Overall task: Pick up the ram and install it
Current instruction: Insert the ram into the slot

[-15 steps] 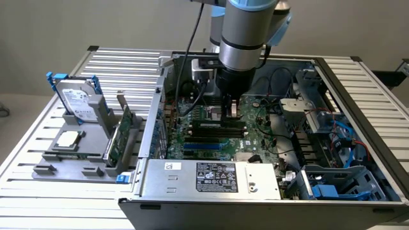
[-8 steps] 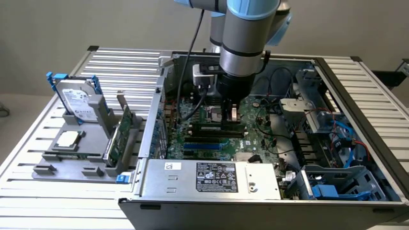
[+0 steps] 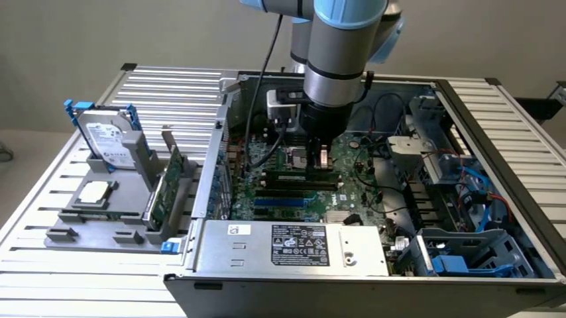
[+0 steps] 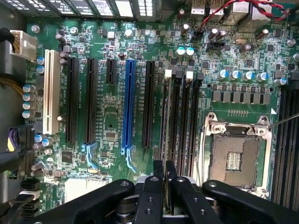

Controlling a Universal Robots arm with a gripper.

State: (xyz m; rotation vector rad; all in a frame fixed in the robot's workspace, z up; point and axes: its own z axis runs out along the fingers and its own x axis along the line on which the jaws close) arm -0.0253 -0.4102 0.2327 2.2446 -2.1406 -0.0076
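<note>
Exterior view: PC case [image 3: 354, 291] on slatted alu table [image 3: 168, 86], beige wall [image 3: 106, 33]; end effector [image 3: 320, 159] clamped on ram [image 3: 287, 176].

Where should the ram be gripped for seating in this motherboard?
By its upper long edge, from straight above, fingers pinching the two flat faces. The ram is a thin board, seen edge-on between the gripper's shut fingers, in line with the upward-facing memory slots below it.

Matt black plastic tool [image 4: 165, 166]
</note>
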